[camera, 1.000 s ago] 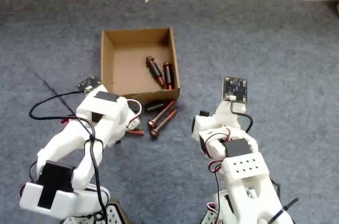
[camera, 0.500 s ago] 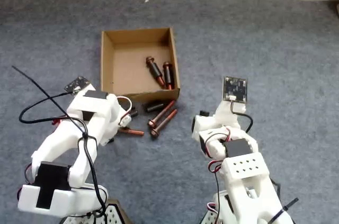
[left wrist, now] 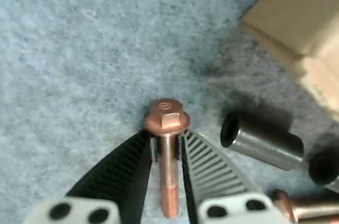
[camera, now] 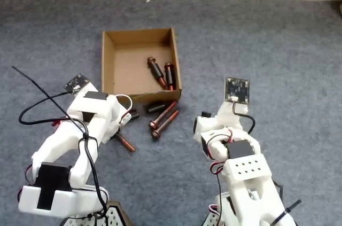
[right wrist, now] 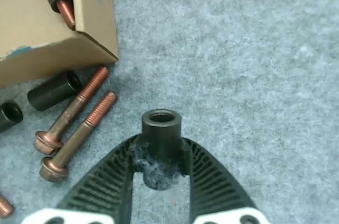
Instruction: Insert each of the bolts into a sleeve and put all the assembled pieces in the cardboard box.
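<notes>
My left gripper (left wrist: 167,140) is shut on a copper bolt (left wrist: 167,122), head pointing outward, low over the grey carpet; from above the bolt (camera: 127,143) sticks out beside the left arm. My right gripper (right wrist: 160,143) is shut on a black sleeve (right wrist: 160,127), its bore facing outward. Two loose bolts (camera: 163,115) (camera: 165,123) and two black sleeves (camera: 156,108) (camera: 133,114) lie in front of the cardboard box (camera: 138,32). Two assembled pieces (camera: 156,72) (camera: 170,75) rest inside the box.
Grey carpet spreads to the right of the box and between the two arms. A black cable (camera: 37,90) loops out to the left of the left arm. The box corner (left wrist: 302,23) stands close beyond the sleeve (left wrist: 262,138) nearest my left gripper.
The left arm has drawn back to the left and turned the bolt it holds from lying crosswise to pointing diagonally toward the front. The right arm has not moved.
</notes>
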